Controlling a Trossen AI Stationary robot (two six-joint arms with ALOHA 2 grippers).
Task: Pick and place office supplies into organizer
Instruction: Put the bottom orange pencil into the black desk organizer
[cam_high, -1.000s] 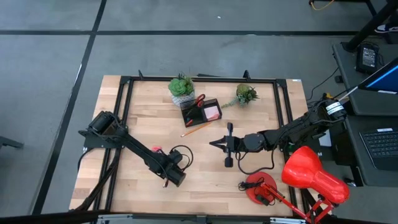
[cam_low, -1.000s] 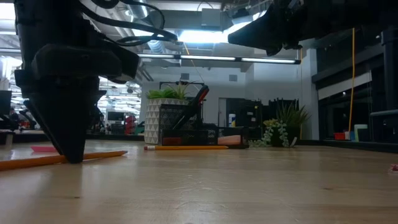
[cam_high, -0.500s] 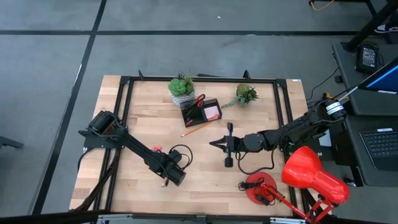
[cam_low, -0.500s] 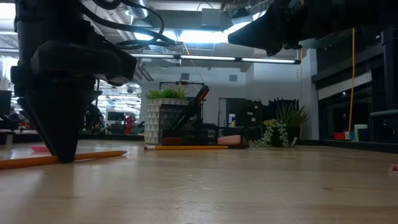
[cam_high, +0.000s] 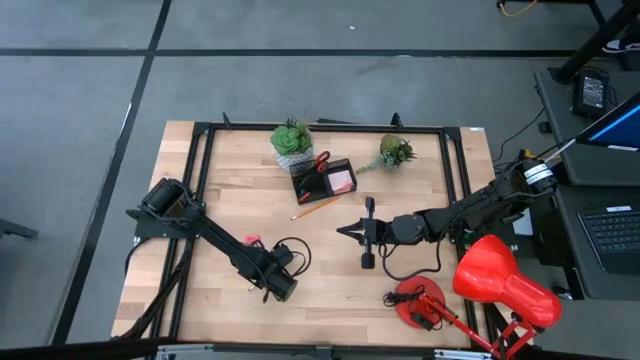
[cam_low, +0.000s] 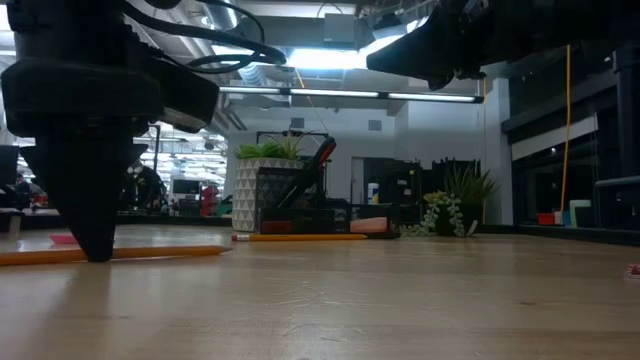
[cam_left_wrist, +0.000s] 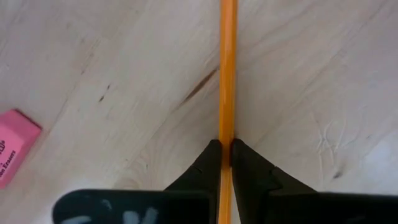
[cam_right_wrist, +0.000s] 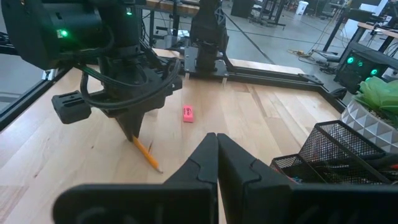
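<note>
An orange pencil (cam_left_wrist: 227, 68) lies flat on the wooden table, and my left gripper (cam_left_wrist: 225, 152) stands over it pointing down, shut on it. In the high view that gripper (cam_high: 270, 290) is near the front of the table, left of the middle. A pink eraser (cam_high: 252, 240) lies close by. The black organizer (cam_high: 325, 180) stands at the far middle with red-handled scissors (cam_high: 321, 160) and a pink pad (cam_high: 342, 181) in it. A second pencil (cam_high: 318, 207) lies in front of it. My right gripper (cam_right_wrist: 216, 144) hangs shut above mid-table, touching nothing. My left gripper pinches the pencil's shaft (cam_left_wrist: 227, 134) between its two fingertips, partway along its length. The fingers come from above, point down and lie across the pencil. The pencil lies on the table, with lengths of it showing on both sides of the fingers (cam_low: 150, 253).
Two potted plants (cam_high: 292, 140) (cam_high: 395, 152) stand by the far edge on either side of the organizer. A red desk lamp (cam_high: 500, 282) with its round base (cam_high: 415, 300) fills the near right corner. Black rails (cam_high: 205, 160) frame the table. Bare wood lies between the two arms.
My left gripper has stayed in place and shut its fingers on the orange pencil. The pencil has swung a little on the table and stays flat on it.
</note>
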